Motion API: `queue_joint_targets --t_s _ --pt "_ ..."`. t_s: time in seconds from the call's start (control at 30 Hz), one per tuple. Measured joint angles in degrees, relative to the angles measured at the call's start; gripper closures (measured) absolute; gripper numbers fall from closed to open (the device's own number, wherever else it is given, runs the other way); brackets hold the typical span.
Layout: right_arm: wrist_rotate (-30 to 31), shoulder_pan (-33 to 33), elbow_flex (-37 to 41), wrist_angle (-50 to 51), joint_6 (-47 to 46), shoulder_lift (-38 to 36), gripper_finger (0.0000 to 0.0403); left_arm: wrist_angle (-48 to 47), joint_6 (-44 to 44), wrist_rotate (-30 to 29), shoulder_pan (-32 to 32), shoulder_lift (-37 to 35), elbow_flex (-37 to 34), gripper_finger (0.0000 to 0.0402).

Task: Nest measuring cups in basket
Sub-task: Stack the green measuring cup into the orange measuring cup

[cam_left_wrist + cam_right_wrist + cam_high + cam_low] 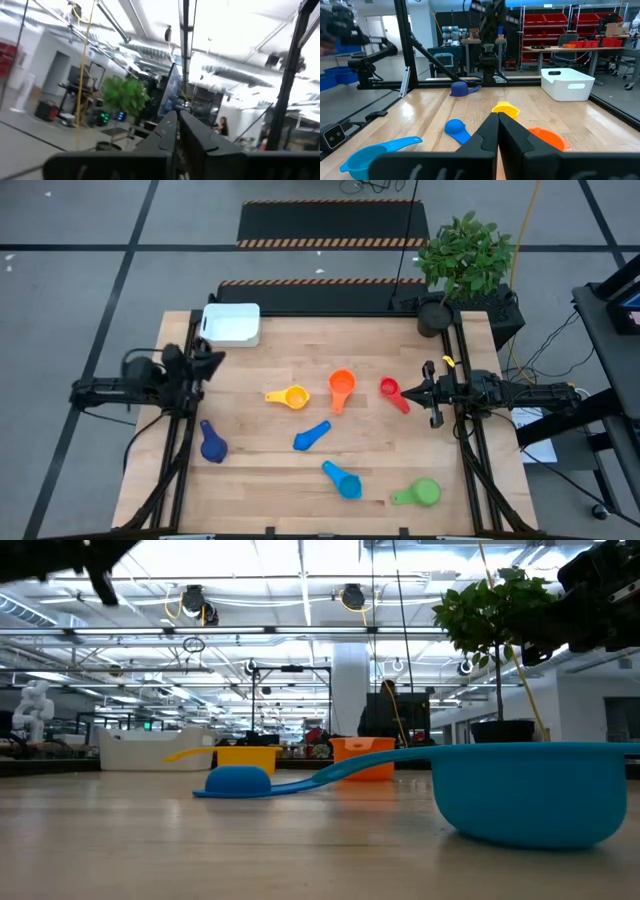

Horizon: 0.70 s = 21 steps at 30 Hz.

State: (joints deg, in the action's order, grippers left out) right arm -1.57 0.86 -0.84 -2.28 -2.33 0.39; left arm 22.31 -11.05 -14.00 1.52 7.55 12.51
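Seven measuring cups lie scattered on the wooden table: yellow, orange, red, light blue, dark blue, a second light blue and green. The white basket stands at the far left corner and holds no cup. My right gripper hovers shut at the right side, just right of the red cup; its wrist view shows the yellow cup, the orange cup and the basket. My left gripper is shut near the basket, tilted up toward the room.
A potted plant stands at the far right corner. Black frame rails run along the left and right table edges. In the low view the near light blue cup fills the right foreground.
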Motion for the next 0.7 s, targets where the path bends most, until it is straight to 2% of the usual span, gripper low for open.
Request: queue_joint_targets --t_s 0.13,0.2,0.37,0.43,0.57,0.7 --pt "-0.01 0.0 0.01 0.0 -0.02 0.0 0.0403 -2.27 3.76 0.0 0.11 10.07 11.57 0.0395" --pt "0.0 -0.01 0.01 -0.01 -0.01 0.0 0.0403 -3.58 2.77 -0.01 0.11 15.34 17.6 0.0395" --pt "-0.02 0.0 0.0 0.0 0.0 0.0 0.0403 -11.31 -14.34 0.35 0.01 26.47 32.31 0.0397" --pt "0.0 0.0 0.0 0.0 -0.02 0.0 0.0403 -17.21 -17.3 0.2 -0.27 29.81 37.44 0.0397" --pt "-0.02 -0.01 0.0 0.0 -0.02 0.0 0.0403 -24.2 -19.26 0.2 -0.22 36.94 44.89 0.0399" --pt "0.0 0.0 0.0 0.0 0.0 0.0 0.0403 -26.76 -17.08 0.95 -0.22 43.62 49.55 0.0396"
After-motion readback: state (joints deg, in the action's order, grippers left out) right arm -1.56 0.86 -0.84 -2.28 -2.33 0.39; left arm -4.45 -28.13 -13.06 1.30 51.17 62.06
